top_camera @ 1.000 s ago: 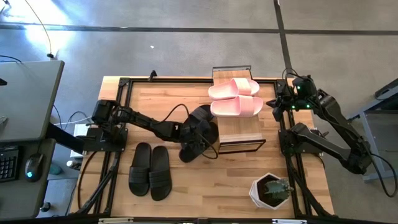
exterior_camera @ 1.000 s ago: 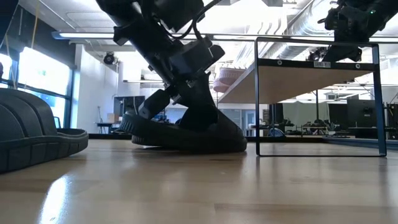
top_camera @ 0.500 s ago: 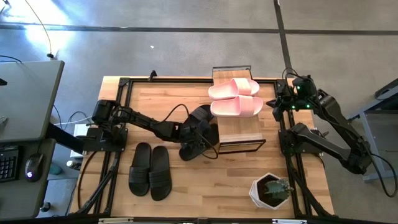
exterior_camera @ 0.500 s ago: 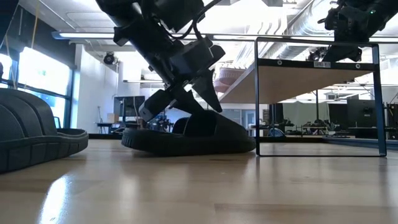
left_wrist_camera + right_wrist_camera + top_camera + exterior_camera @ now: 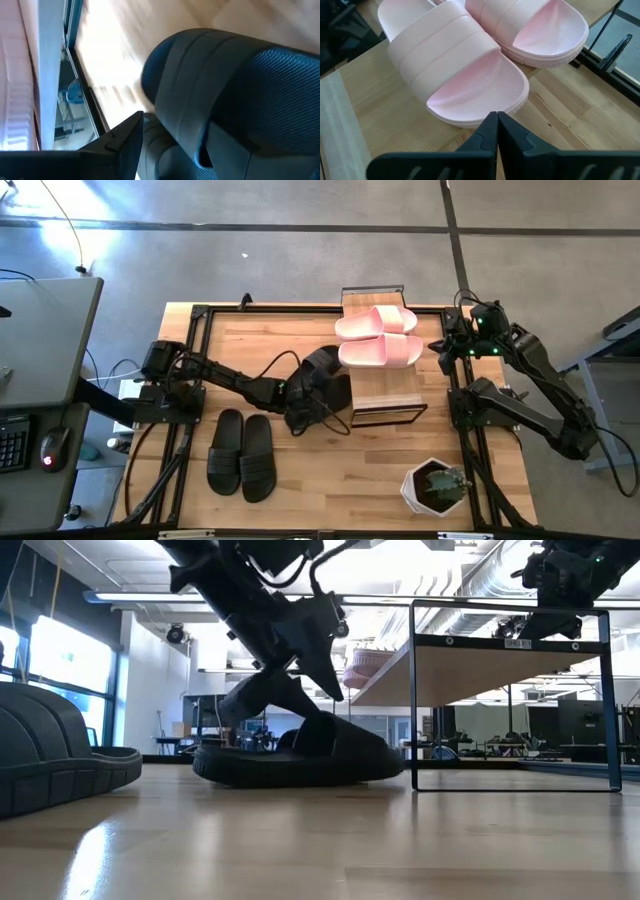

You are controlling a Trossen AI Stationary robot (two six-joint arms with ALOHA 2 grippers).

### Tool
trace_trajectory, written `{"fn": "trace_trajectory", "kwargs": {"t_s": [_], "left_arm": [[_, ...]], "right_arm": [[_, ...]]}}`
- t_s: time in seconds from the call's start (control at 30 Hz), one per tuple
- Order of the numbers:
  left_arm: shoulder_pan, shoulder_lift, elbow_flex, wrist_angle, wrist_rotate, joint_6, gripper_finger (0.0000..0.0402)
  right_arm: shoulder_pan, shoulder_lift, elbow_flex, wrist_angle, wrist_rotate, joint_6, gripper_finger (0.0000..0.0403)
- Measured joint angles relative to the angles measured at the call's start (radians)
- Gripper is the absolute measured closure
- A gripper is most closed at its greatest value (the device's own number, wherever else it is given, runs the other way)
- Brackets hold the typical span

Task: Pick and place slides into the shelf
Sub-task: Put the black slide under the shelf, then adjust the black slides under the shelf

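Note:
A black slide [image 5: 300, 758] lies flat on the table at the shelf's left end [image 5: 328, 375]. My left gripper [image 5: 285, 712] stands open over it, one finger [image 5: 330, 675] above the strap and the other [image 5: 245, 705] low by the sole. The shelf [image 5: 385, 395] has a light plank top on a thin black frame. A pink pair [image 5: 378, 335] rests on that top. My right gripper [image 5: 496, 127] hangs shut just to the right of the pink pair, touching nothing. Another black pair [image 5: 241, 452] lies soles down at the table's near left. My left gripper straddles the black slide's strap [image 5: 200, 95] with open fingers, coming slanting down from the table's left. Whether the lower finger [image 5: 122, 142] still touches the slide I cannot tell. The slide rests with its whole sole on the table.
A white pot with a plant [image 5: 436, 486] stands at the near right. Black frame rails [image 5: 190, 380] run along the table's left and right sides. A desk with a keyboard and mouse [image 5: 52, 448] stands beyond the left edge. Bare wood lies between the black pair and the pot.
My left gripper has opened partway, let go of the black slide and risen slightly, rolling a little. The slide, held tilted a second ago, has settled flat on the table beside the shelf.

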Motion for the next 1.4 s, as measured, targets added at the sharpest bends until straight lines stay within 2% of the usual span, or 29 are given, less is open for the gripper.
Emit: {"fn": "trace_trajectory", "kwargs": {"t_s": [0.23, 0.4, 0.5, 0.87, 1.03, 1.17, 1.23, 1.4], "left_arm": [[-0.017, 0.0, 0.0, -0.021, -0.002, -0.012, 0.0213], [-0.017, -0.006, 0.0, -0.046, -0.109, -0.03, 0.0213], [-0.016, -0.022, 0.002, -0.061, -0.128, -0.051, 0.0213], [0.0, -0.104, 0.001, -0.279, -0.165, -0.228, 0.0213], [0.092, -0.084, 0.002, -0.294, -0.054, -0.272, 0.0213], [0.166, -0.059, 0.0, -0.262, -0.054, -0.272, 0.0213], [0.198, -0.058, 0.0, -0.241, -0.021, -0.271, 0.0213], [0.236, -0.055, 0.001, -0.174, 0.005, -0.23, 0.0213]], "right_arm": [[0.0, 0.0, 0.0, 0.0, 0.0, 0.0, 0.0402], [0.0, 0.0, 0.0, 0.0, 0.0, 0.0, 0.0402], [0.0, 0.0, 0.0, 0.0, 0.0, 0.0, 0.0402], [0.0, 0.0, 0.0, 0.0, -0.006, -0.002, 0.0402], [0.0, 0.0, 0.0, 0.0, -0.007, -0.004, 0.0402], [0.0, 0.0, 0.0, 0.0, -0.007, -0.004, 0.0402], [0.0, 0.0, 0.0, 0.0, -0.008, -0.004, 0.0402], [0.0, 0.0, 0.0, 0.0, -0.007, -0.004, 0.0402]]}}
